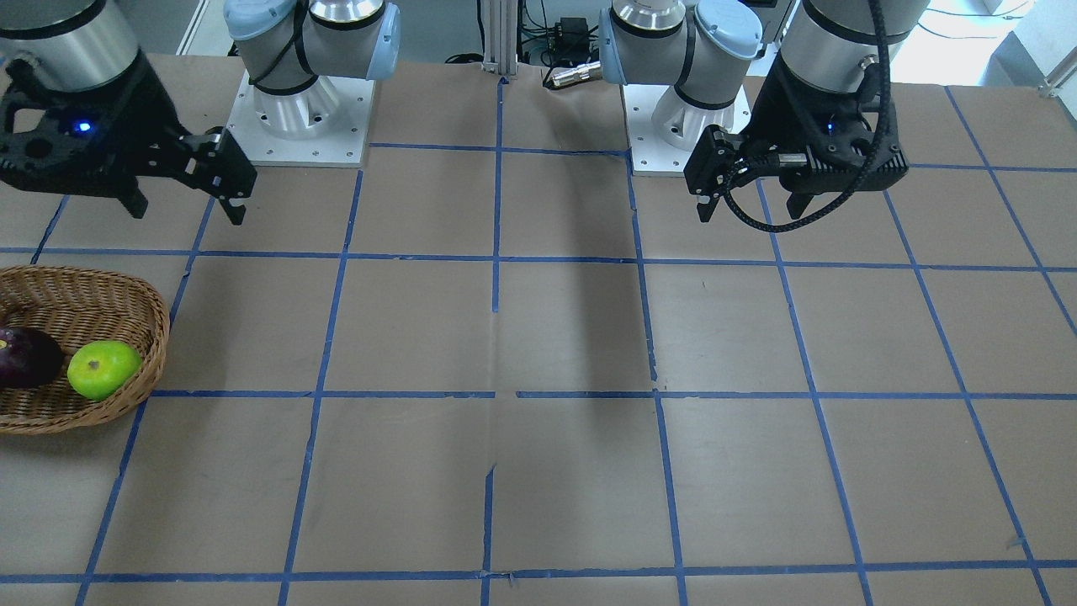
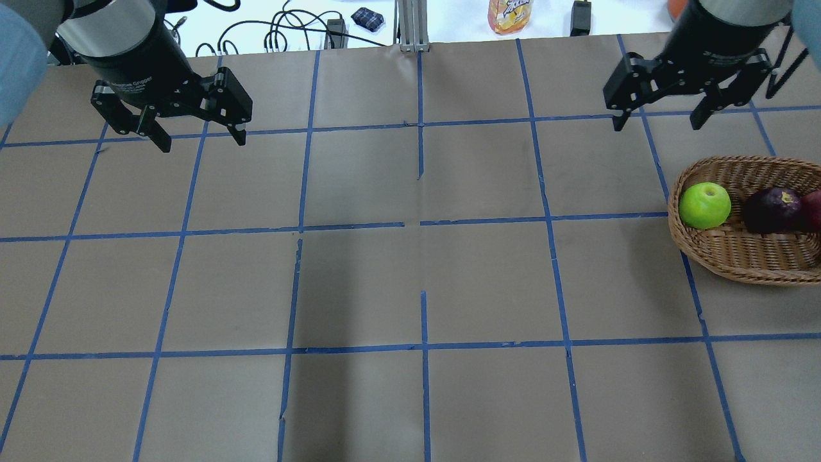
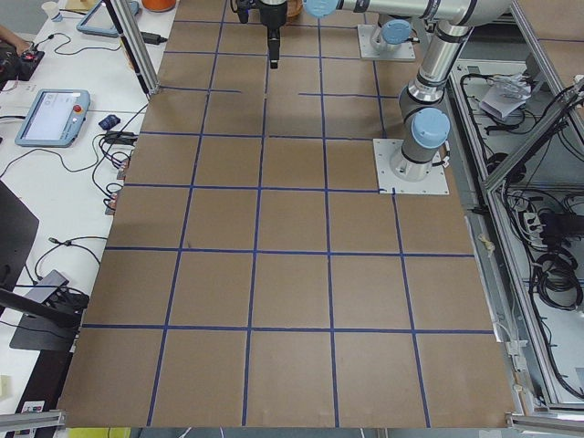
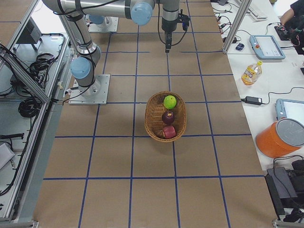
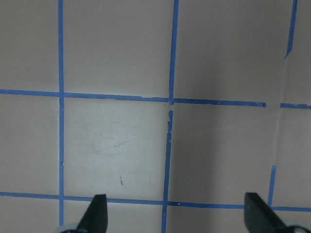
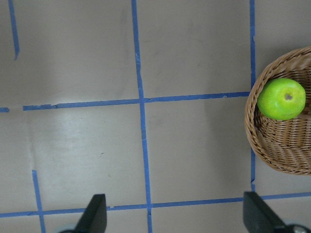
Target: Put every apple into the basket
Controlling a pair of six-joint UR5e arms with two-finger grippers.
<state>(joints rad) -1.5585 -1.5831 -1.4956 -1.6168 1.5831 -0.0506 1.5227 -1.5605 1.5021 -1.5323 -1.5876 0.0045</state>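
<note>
Apples first, and the count is two: green apple (image 2: 705, 205) and red apple (image 2: 813, 210), plus a purple onion, all lying inside the one wicker basket (image 2: 737, 269). In the overhead view they sit in a row along the basket's long axis, running nine o'clock to three o'clock, green at the nine end, purple touching or just beside red, and red cut by the frame edge. The right-side camera confirms the row of three, all within the rim.

Now the grippers, two of them. Right gripper (image 2: 657, 122) hangs above the table with its fingers spread wide and nothing between them. The basket lies at about five o'clock from it, near. In its own wrist view the green apple shows at two o'clock, off to the side of the fingers and not between them. Left gripper (image 2: 203, 142) is well apart, far out at nine o'clock from the basket. Its fingers are wide too, and empty, over bare table (image 5: 116, 145).

The right arm is clearly the nearer one, but I judge nothing is left for it to fetch, so the task looks complete.
</note>
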